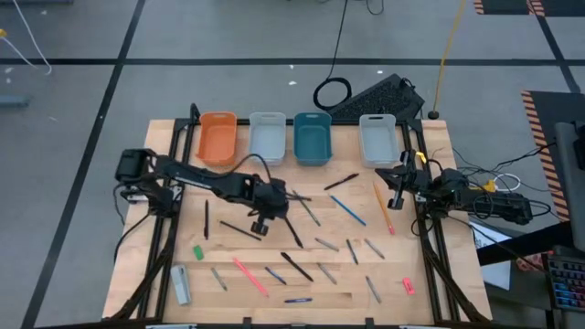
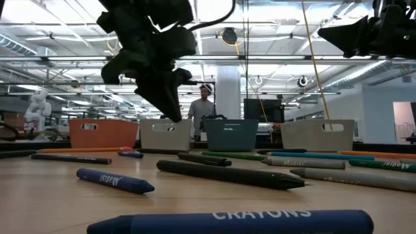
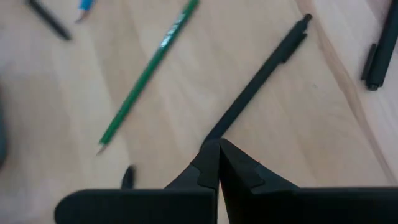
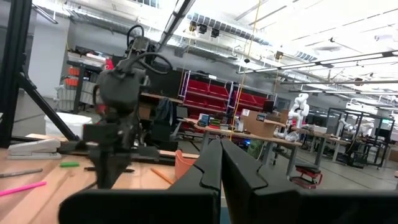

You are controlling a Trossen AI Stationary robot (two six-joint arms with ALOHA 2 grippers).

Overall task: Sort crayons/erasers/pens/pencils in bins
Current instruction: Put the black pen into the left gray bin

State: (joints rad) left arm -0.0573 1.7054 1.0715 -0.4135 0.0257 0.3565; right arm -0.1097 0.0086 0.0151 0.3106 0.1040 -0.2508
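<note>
Crayons, pens and pencils lie scattered over the wooden table [image 1: 174, 196]. A green eraser [image 1: 197, 251] lies near left and a pink-red eraser [image 1: 408, 286] near right. Four bins line the far edge: orange [image 1: 218, 137], pale grey [image 1: 268, 137], teal [image 1: 312, 137] and pale grey [image 1: 378, 137]. My left gripper [image 3: 217, 149] hangs shut above mid-table [image 1: 260, 222], raised clear of the wood in the low view [image 2: 174, 114]. Just beyond its tips a black pen [image 3: 261, 74] and a green pencil [image 3: 146, 74] lie flat. My right gripper [image 4: 219, 149] is shut, raised at the right edge [image 1: 398, 187].
A grey stapler-like object [image 1: 180, 283] lies at the near left corner. A pink pencil [image 1: 249, 274], an orange pencil [image 1: 382, 208] and a blue pencil [image 1: 347, 210] lie among the sticks. A keyboard [image 1: 379, 93] and cables sit behind the bins. A person [image 2: 203, 107] stands beyond the table.
</note>
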